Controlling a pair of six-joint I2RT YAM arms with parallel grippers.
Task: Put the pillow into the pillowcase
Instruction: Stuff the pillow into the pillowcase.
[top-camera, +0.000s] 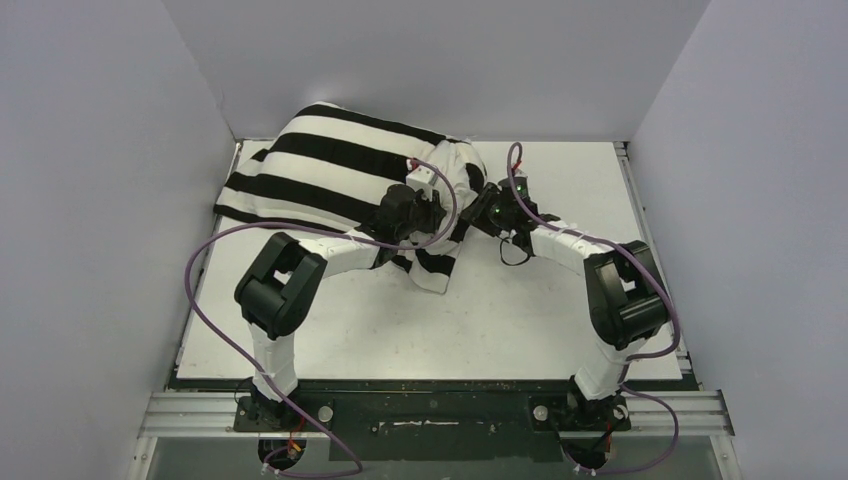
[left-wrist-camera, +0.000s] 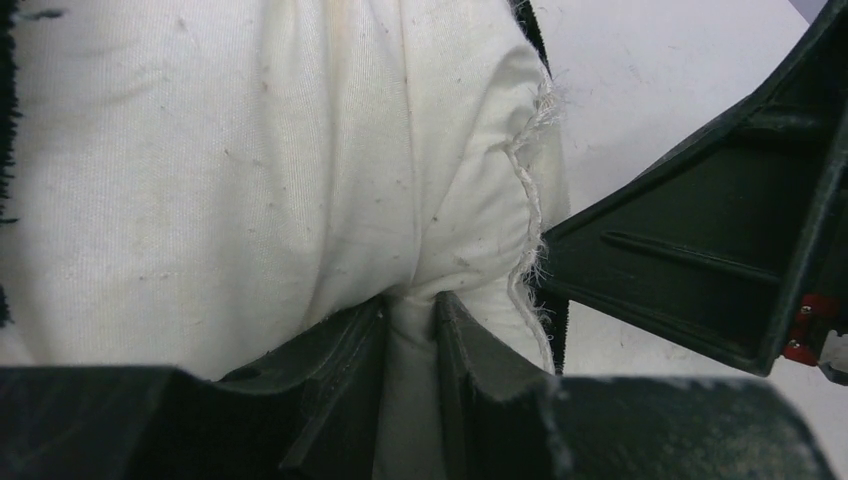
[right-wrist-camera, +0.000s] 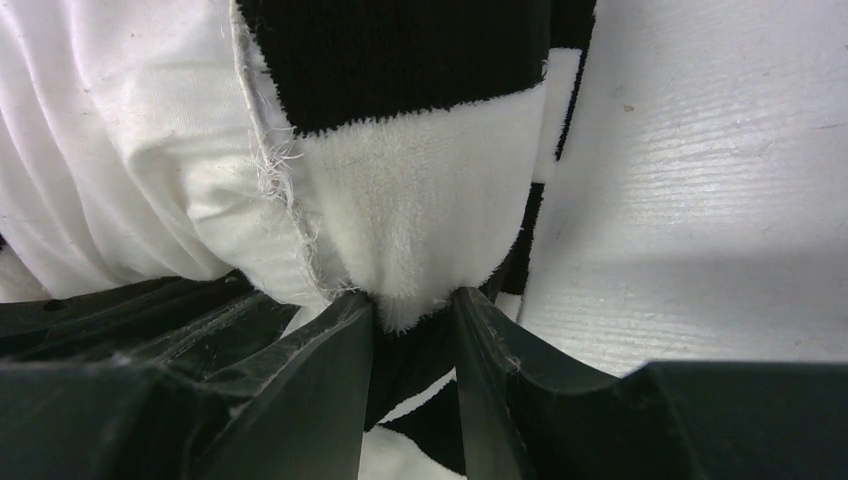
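My left claw pinches the bare end of the pillow. My right claw grips the pillowcase hem beside it. The pillow's length runs far-left of both claws, mostly sleeved.

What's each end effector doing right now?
Left end effector: closed on a fold of off-white cloth, unclear which item's.
Right end effector: closed on the pillowcase edge.

The pillowcase fills the table's back left. Walls stand on three sides. Room is in front.
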